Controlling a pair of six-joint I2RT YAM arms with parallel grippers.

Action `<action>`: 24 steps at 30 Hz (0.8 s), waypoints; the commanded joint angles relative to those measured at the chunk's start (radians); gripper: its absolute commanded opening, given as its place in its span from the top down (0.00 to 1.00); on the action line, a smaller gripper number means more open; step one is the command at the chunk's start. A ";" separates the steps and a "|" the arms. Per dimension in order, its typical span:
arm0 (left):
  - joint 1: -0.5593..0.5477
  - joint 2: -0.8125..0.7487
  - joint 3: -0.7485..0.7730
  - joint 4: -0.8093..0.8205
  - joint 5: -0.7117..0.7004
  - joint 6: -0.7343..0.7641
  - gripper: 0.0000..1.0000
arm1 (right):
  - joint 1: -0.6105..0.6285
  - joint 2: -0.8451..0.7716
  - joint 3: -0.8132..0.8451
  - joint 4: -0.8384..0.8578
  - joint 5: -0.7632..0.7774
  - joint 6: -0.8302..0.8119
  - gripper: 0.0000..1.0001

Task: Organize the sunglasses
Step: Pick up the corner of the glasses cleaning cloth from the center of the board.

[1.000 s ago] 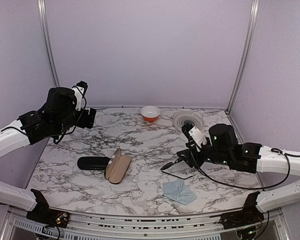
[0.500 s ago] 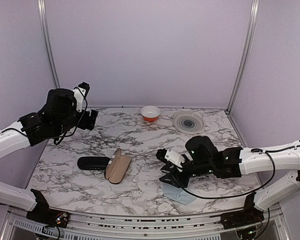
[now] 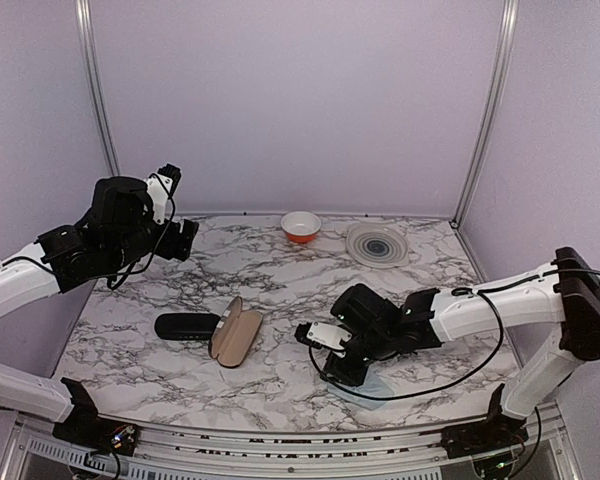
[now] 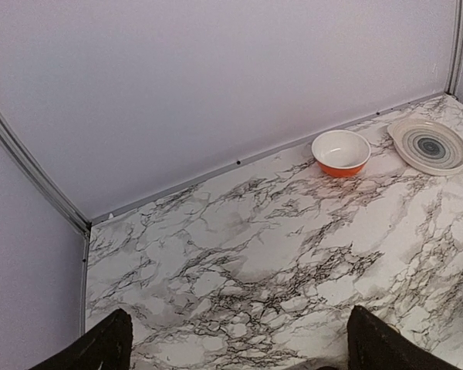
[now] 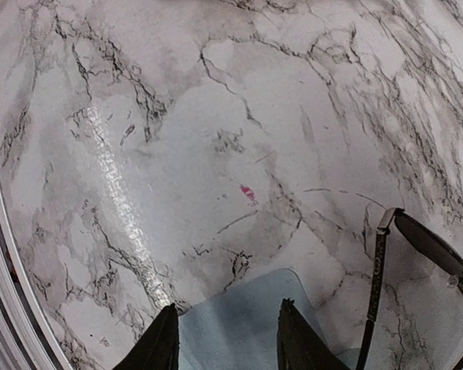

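Two arms: left claw raised, wide and empty; right claw low, half-open over blue cloth beside sunglasses.

In the right wrist view we see only part of the sunglasses, just outside the jaws beside one finger. One dark lens and one temple arm show, and the picture's edges cut off the rest. The blue cloth beneath the jaws runs off the bottom edge. From above, the right gripper hides the sunglasses, so we cannot tell whether it touches them. The left gripper shows only its finger ends, cut off at the bottom edge.
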 commanded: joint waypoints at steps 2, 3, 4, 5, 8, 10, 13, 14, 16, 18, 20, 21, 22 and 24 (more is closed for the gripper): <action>0.000 -0.023 -0.011 0.029 0.013 0.007 0.02 | -0.014 0.075 0.071 -0.072 0.086 -0.004 0.61; 0.000 -0.022 -0.011 0.029 0.014 0.008 0.03 | -0.019 0.084 0.076 -0.073 0.092 -0.003 0.63; 0.001 -0.021 -0.011 0.029 0.014 0.008 0.02 | -0.026 0.093 0.079 -0.071 0.092 -0.004 0.63; 0.001 -0.021 -0.011 0.029 0.016 0.008 0.02 | -0.031 0.100 0.080 -0.069 0.096 -0.003 0.64; 0.001 -0.019 -0.012 0.028 0.019 0.008 0.02 | -0.048 0.117 0.086 -0.063 0.107 -0.003 0.65; -0.001 -0.019 -0.012 0.029 0.019 0.008 0.02 | -0.052 0.132 0.090 -0.062 0.104 -0.006 0.66; 0.001 -0.019 -0.012 0.028 0.019 0.008 0.02 | -0.054 0.153 0.093 -0.060 0.101 -0.011 0.66; 0.001 -0.019 -0.012 0.028 0.020 0.008 0.02 | -0.053 0.158 0.093 -0.059 0.095 -0.015 0.66; 0.001 -0.019 -0.012 0.028 0.021 0.007 0.02 | -0.054 0.165 0.092 -0.059 0.077 -0.020 0.67; 0.001 -0.019 -0.012 0.028 0.023 0.008 0.02 | -0.053 0.167 0.092 -0.057 0.064 -0.028 0.67; 0.000 -0.020 -0.012 0.028 0.025 0.007 0.02 | -0.052 0.171 0.097 -0.065 0.060 -0.033 0.67; 0.001 -0.019 -0.013 0.029 0.024 0.007 0.02 | -0.052 0.173 0.102 -0.072 0.058 -0.039 0.68; 0.001 -0.020 -0.013 0.029 0.024 0.007 0.02 | -0.051 0.175 0.108 -0.080 0.057 -0.044 0.68; 0.000 -0.019 -0.012 0.029 0.025 0.008 0.02 | -0.051 0.173 0.114 -0.084 0.057 -0.055 0.68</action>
